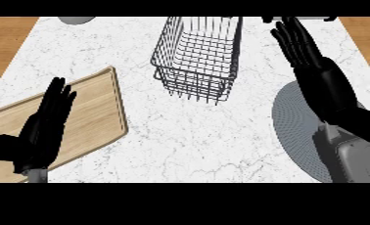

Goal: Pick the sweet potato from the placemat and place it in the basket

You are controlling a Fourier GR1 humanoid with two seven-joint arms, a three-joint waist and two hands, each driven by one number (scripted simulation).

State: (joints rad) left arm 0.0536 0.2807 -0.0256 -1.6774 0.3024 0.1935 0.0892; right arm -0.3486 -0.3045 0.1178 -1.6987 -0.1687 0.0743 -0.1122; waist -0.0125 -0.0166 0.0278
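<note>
A dark wire basket [162, 49] stands empty on the marble counter, at the top centre. The round grey placemat [290, 121] lies at the lower right, partly covered by my right forearm. No sweet potato shows on its visible part or anywhere else. My right hand [309, 56] is open above the counter, to the right of the basket and beyond the placemat, with straight fingers pointing away from me. At the lower left my left hand [45, 123] rests open, fingers up, over the wooden board.
A wooden cutting board [94, 106] lies at the left, angled towards the counter's edge. A grey rounded object [76, 19] peeks in at the top left. Another grey item with dark ends [312, 18] sits at the top right, behind my right fingertips.
</note>
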